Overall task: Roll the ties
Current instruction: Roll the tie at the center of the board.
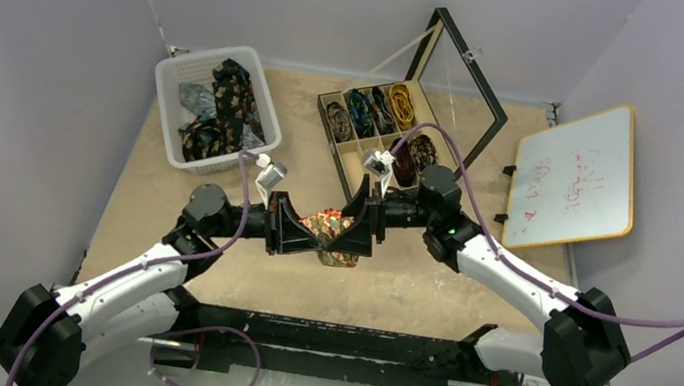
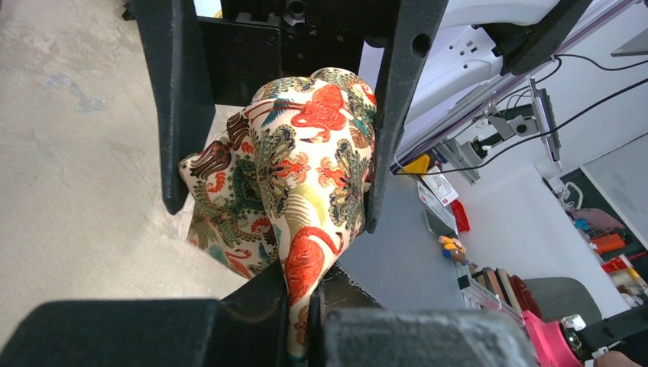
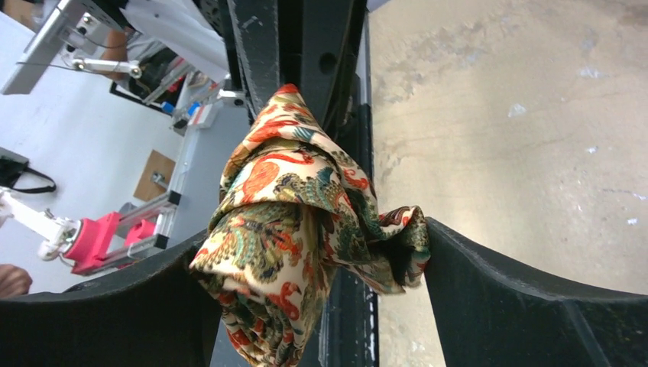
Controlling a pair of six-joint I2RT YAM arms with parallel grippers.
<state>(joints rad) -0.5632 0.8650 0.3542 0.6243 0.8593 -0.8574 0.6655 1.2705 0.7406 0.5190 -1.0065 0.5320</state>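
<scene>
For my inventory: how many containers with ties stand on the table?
2: the white basket at back left with loose ties; the black divided box at back centre with coiled ones.

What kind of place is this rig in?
Likely a robotics lab test cell: plain white walls box in a tan tabletop, an orange-framed whiteboard with red handwriting leans at right, and the left wrist view shows a grey work surface cluttered with equipment.

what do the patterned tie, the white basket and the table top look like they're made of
Tie: thin fabric, probably silk or a satin-like polyester, going by its soft sheen and limp folds. Basket: most likely white plastic, with a thin, even rim. Table: tan, matte, mottled board, perhaps wood or cork; unclear.
</scene>
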